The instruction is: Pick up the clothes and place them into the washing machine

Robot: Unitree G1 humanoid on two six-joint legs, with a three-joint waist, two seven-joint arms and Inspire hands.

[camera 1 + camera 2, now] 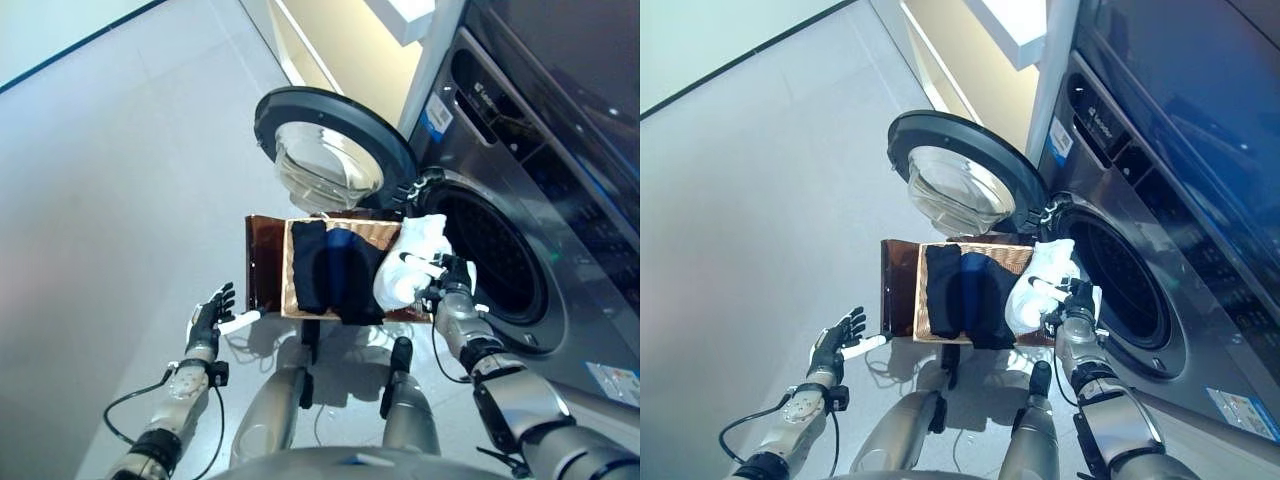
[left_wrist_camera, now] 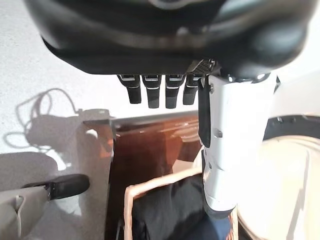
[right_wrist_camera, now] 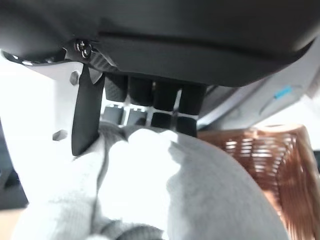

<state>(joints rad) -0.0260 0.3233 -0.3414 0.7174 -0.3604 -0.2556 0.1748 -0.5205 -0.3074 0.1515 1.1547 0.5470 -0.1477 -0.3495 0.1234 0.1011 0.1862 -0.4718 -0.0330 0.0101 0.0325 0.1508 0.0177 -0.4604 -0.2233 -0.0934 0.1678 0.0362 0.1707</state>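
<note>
1. The washing machine (image 1: 560, 250) fills the right side of the scene, a grey front-loader whose dark drum opening (image 1: 490, 255) faces left toward the robot.
2. Its round door (image 1: 330, 150) stands swung wide open at the far left of the opening, the clear glass bowl turned up.
3. A brown wooden stool or low table (image 1: 262, 262) stands on the pale floor (image 1: 110, 180) just left of the drum, below the door.
4. On it sits a woven basket (image 1: 368, 234) holding dark clothes (image 1: 335, 272): a black piece on the left and a navy one beside it, draped over the near rim.
5. A white garment (image 1: 408, 262) is bunched at the right end of the basket, lifted between the basket and the drum opening, touching the dark clothes.
6. The right hand (image 1: 450, 277) has its fingers and thumb curled round the white garment; the right wrist view shows the fingers (image 3: 165, 107) pressed into the cloth.
7. The left hand (image 1: 208, 318) hovers near left of the stool, apart from it, fingers straight and spread, holding nothing.
</note>
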